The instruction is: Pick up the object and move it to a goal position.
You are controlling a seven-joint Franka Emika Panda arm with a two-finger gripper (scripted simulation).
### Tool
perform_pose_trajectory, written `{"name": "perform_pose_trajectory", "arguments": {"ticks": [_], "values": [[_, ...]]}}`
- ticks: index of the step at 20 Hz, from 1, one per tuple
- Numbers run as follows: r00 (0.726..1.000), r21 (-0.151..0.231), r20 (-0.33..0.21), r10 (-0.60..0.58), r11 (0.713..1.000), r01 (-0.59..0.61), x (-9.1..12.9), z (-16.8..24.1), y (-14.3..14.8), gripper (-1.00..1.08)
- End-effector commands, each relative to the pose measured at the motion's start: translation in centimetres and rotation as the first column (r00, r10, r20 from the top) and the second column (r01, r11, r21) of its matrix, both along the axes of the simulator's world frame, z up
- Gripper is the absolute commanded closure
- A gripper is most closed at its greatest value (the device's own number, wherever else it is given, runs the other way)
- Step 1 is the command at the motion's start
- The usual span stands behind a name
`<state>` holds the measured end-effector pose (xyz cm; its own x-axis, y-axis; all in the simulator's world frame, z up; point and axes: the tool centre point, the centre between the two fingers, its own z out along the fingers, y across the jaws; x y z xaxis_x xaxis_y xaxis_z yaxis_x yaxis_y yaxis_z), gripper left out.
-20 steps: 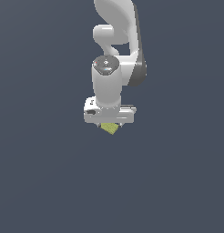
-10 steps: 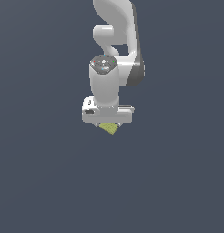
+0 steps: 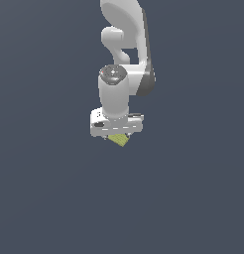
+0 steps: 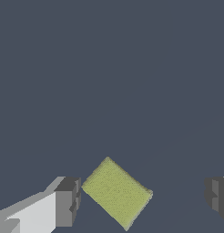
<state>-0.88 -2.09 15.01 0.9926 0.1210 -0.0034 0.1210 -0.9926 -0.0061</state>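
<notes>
Fingers (image 4: 68,200) spread wide | object (image 4: 117,192) between them, nearer one finger, touching neither

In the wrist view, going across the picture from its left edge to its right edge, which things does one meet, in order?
Grey-tipped white finger → small yellow-green blocky piece → second dark grey fingertip.
</notes>
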Motion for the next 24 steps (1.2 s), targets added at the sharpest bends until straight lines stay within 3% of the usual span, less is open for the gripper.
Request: {"name": "perform_pose_trajectory", "arguments": {"ticks": [1,6,12,17,24], "values": [[0.998,-0.002,0.000,0.055,0.998,-0.055,-0.5,-0.7,-0.1,-0.92],[0.982,-0.007,-0.001,0.190,0.982,-0.190,-1.7,-2.3,-0.3,-0.92],[0.935,-0.010,-0.002,0.354,0.935,-0.354,-3.3,-4.1,-0.4,-0.92],[0.875,-0.010,-0.002,0.484,0.875,-0.484,-4.8,-5.6,-0.4,-0.92],[0.766,-0.009,-0.001,0.642,0.766,-0.642,-6.8,-7.4,-0.2,-0.92]]}}
